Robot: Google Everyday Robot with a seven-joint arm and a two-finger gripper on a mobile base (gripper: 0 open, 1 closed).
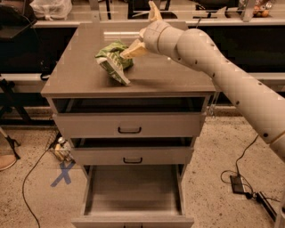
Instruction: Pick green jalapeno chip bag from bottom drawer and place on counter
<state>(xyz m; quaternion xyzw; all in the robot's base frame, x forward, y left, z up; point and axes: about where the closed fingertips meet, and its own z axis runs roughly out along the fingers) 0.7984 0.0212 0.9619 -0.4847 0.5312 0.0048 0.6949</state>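
Since orientation is the first thing people ask about: the small, crinkled, glossy green jalapeno chip bag [113, 62] is lying on the glossy grey-brown square counter [71, 80], a bit left of centre. Its long axis runs diagonally, back-left to front-right. The narrower end points at the counter's front edge, a touch to the right. The fatter, bunched-up end is toward the back, right under the gripper [132, 50].

The gripper's pale tip is just above that upper right part of the bag, and the gripper is wide open and has let go. The thick, pale, jointed arm [222, 75] comes in from the lower right and climbs up and left over the counter's right side. Its wrist sits over the middle-back of the slab.

Below, the grey-beige bottom drawer [133, 187] is pulled way out. The two shallower grey drawers [129, 130] above it, with black handles, sit a little ajar. The floor is speckled stone-looking stuff with a blue tape X [62, 173] left of the cabinet and a black power brick [238, 183] off to the right. Behind is a long bench with dark panels [249, 35], and a white plastic bag [51, 8] sits on it at the far left.
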